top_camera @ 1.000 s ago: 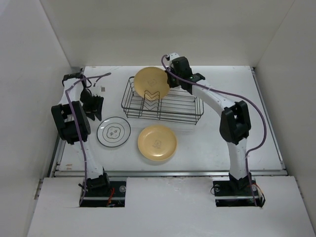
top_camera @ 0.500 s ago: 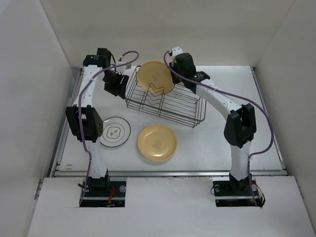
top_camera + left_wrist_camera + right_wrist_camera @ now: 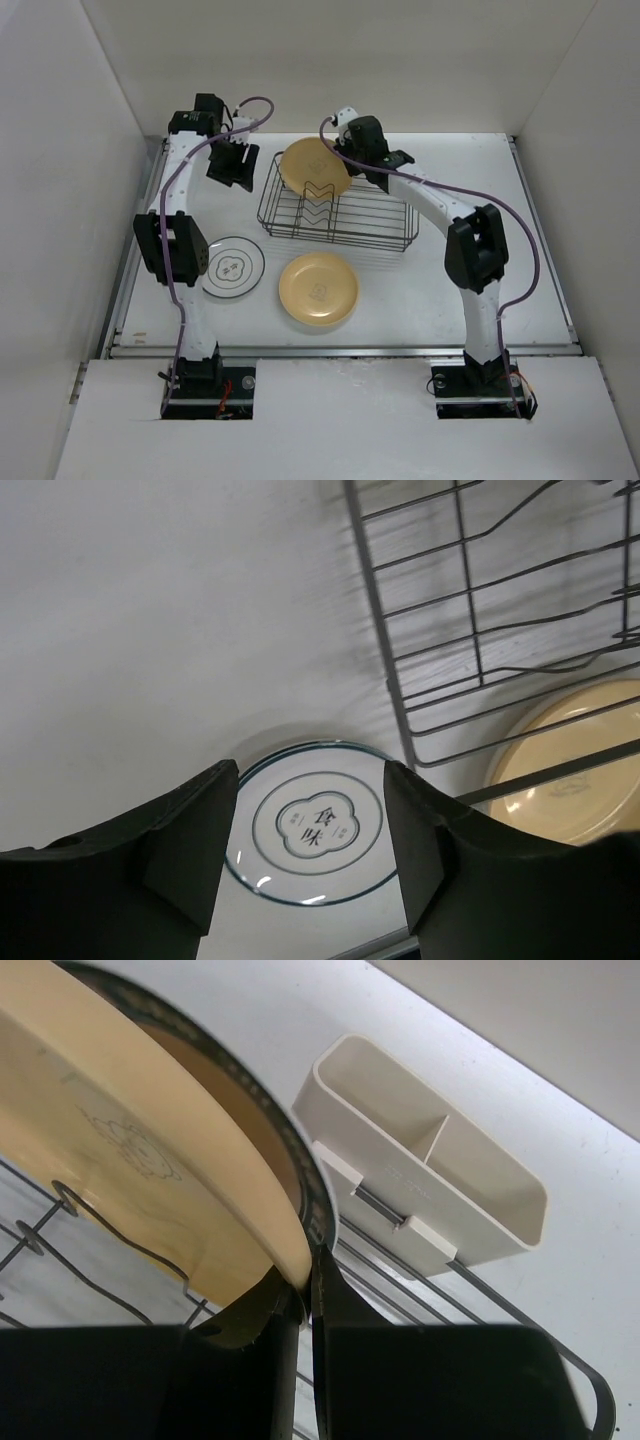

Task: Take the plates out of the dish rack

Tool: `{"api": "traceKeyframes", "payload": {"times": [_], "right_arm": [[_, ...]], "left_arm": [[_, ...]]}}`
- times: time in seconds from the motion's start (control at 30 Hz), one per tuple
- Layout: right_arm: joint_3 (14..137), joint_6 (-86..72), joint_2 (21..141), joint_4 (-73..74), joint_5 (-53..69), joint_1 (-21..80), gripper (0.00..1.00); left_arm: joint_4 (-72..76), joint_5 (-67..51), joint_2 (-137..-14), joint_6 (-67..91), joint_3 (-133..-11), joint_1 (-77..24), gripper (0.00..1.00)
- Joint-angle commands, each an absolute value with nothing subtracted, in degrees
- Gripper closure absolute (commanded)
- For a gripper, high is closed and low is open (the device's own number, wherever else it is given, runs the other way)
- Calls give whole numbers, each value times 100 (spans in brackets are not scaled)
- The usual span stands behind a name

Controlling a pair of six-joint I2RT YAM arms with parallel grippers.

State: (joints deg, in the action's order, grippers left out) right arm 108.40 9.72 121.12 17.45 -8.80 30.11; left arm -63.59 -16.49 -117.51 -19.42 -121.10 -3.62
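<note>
Looking from the top, your right end effector (image 3: pixel 344 158) is clenched on the upright yellow plate (image 3: pixel 313 168) in the dish rack (image 3: pixel 340 215); the left end effector (image 3: pixel 238 170) hovers beside the rack. Left wrist: fingers apart, empty — lined white plate (image 3: pixel 312 825) flat on the counter (image 3: pixel 150 630). Right wrist: fingers (image 3: pixel 250 1325) pinch the plate's rim.

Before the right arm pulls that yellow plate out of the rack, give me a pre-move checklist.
1. Right tool shut on standing yellow plate rim: ok.
2. Only that plate pinched: cannot tell; dark-rimmed plate sits tight behind it.
3. Left tool clear of dish rack: ok, open, off its left end.
4. Dish rack held down: not ok, nothing holds it.
5. Set-down room: ok, bare table right of the flat yellow plate.
</note>
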Motion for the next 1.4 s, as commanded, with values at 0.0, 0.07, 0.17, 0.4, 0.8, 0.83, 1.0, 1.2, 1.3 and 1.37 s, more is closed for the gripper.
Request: {"api": "traceKeyframes", "payload": {"times": [0.0,0.07,0.17,0.4,0.8,0.83,1.0,1.2,1.3,1.37], "right_arm": [[10838,984,11742,633,-1063,3120,100],[10715,1037,11689,475,-1221,3120,100],[10372,1089,11522,115,-1625,3261,100],[10160,1151,11399,-404,-2311,3428,100],[10274,897,11215,-1546,-4358,3428,100],[10274,896,11163,-1608,-4455,3428,100],[10397,756,11162,-1731,-4667,3428,100],[10546,755,10996,-1951,-4510,3428,100],[10477,992,10881,-2214,-4123,3428,100],[10407,1448,10881,-2267,-3703,3428,100]], "left_arm": [[-6495,-2644,-11979,-1837,-12497,-447,42],[-6548,-2742,-12111,-1732,-12550,-544,41],[-6495,-2444,-12339,-1679,-12393,-729,41],[-6442,-2443,-12972,-1196,-12533,-791,62],[-5784,-3234,-12859,-133,-11962,-606,100],[-5670,-3287,-12763,-54,-11910,-606,100],[-5563,-3533,-12595,176,-11567,-606,100],[-5695,-3156,-12595,-185,-11566,-606,100],[-5695,-2954,-12595,-237,-11636,-606,100],[-5757,-2901,-12595,-298,-11838,-606,100]]}}
